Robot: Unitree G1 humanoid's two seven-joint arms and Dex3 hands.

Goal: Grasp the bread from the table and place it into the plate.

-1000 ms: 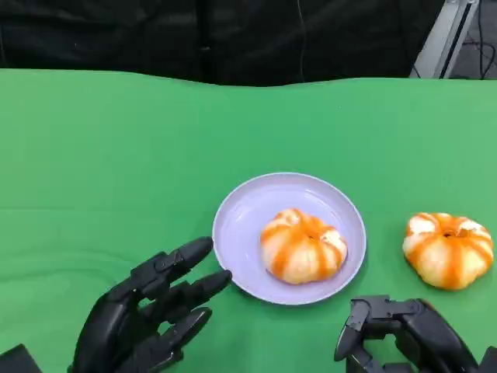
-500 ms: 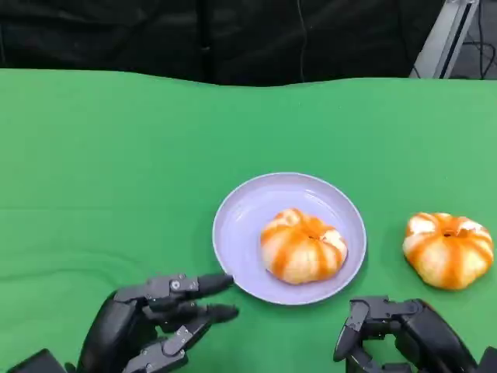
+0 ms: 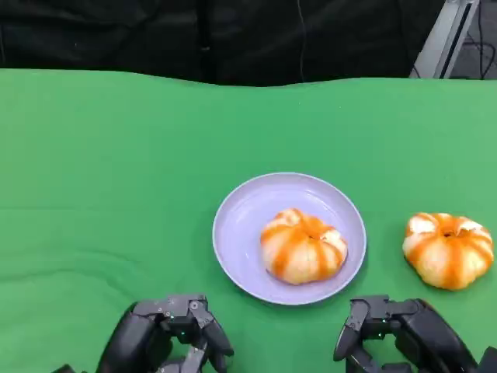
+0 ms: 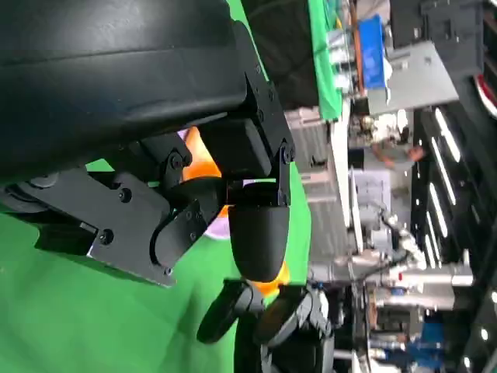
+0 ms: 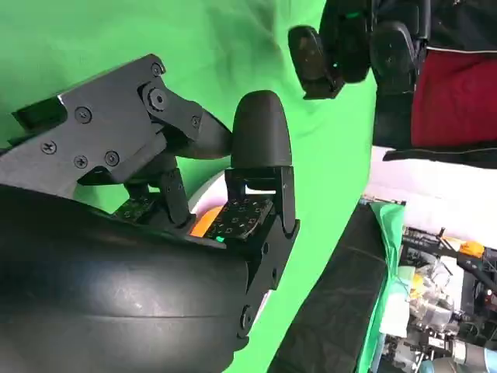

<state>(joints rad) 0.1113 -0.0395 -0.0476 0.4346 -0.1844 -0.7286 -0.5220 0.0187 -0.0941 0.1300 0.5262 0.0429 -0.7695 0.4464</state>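
One round orange-striped bread bun [image 3: 448, 249] sits on the green desk [image 3: 116, 171] beside the lilac plate [image 3: 241, 221]. It looks soft and light; cup its sides gently. Both hands, left [image 3: 167, 338] and right [image 3: 400, 334], are curled, empty.

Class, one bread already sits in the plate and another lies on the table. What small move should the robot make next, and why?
Probably reach the right robot hand forward to the bread on the table. It lies right of the plate, just ahead of that hand, which holds nothing; the left robot hand is curled in, farther off.
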